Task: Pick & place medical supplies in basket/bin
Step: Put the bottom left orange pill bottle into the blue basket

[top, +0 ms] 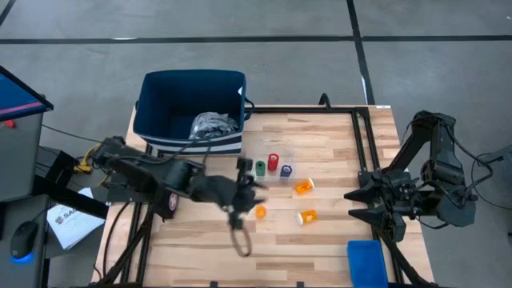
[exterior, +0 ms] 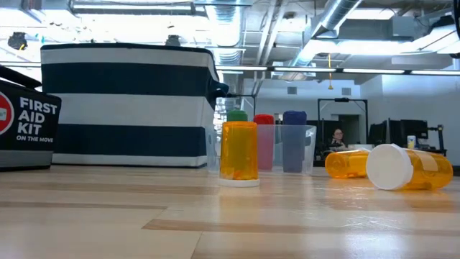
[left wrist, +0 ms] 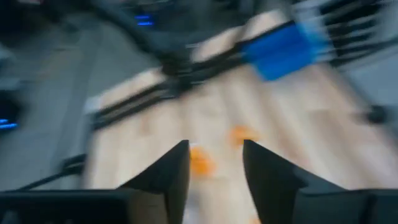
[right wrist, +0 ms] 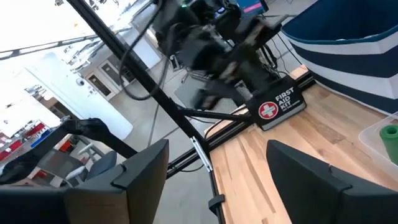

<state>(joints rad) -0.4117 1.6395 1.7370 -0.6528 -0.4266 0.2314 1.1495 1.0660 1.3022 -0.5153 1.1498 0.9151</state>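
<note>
We note the left gripper (top: 254, 186) over mid-table, fingers parted with nothing between them, just beside an upright orange pill bottle (top: 260, 212). Two more bottles (top: 304, 187) lie toppled nearby. Right gripper (top: 358, 203) waits at the table's edge, partly open, empty. Farther back, the navy basket (top: 152, 104) holds the cloth bundle (top: 213, 124).

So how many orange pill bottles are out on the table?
3: one standing upright near the left gripper, and two lying on their sides further right. More could be hidden inside the navy basket.
</note>
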